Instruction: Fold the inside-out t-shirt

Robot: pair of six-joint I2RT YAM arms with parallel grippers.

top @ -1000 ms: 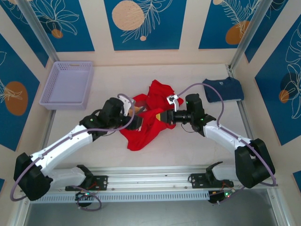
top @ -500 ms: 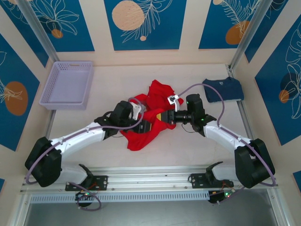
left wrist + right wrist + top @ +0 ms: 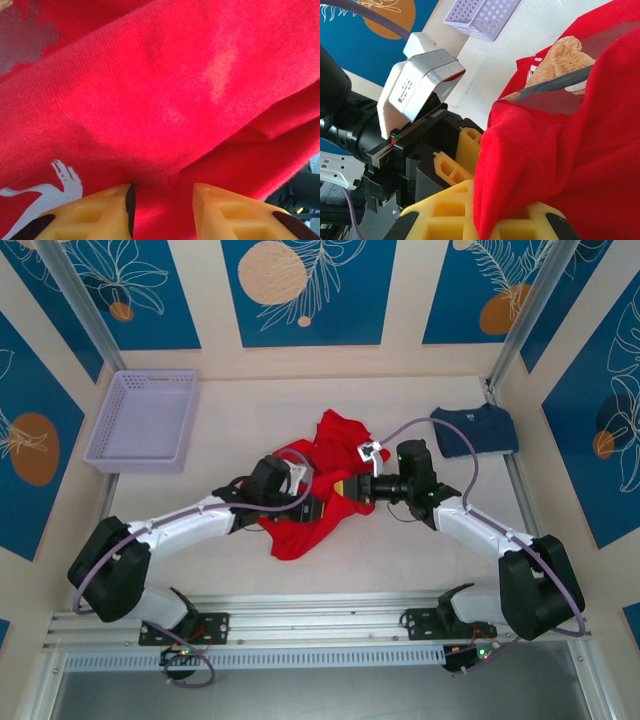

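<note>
The inside-out t-shirt point(image 3: 297, 532), bright red, lies bunched in the middle of the table, and both grippers meet over its centre. My left gripper point(image 3: 322, 508) comes in from the left. In the left wrist view its yellow fingers point(image 3: 105, 212) are still apart at the red cloth point(image 3: 165, 110), so the gripper point(image 3: 162, 202) is closing but not yet shut. My right gripper point(image 3: 346, 490) comes from the right and is shut on a gathered edge of the shirt point(image 3: 560, 150), lifted off the table. The left gripper's fingers point(image 3: 454, 167) sit right beside that edge.
A lavender plastic basket point(image 3: 145, 420) stands at the back left. A folded navy blue t-shirt point(image 3: 476, 430) lies at the back right. Metal posts rise at the table's far corners, and a rail runs along its near edge.
My left gripper has moved right into the red cloth beside the right gripper, and its jaws have narrowed but are still open. The right gripper has held still, shut on the shirt.
</note>
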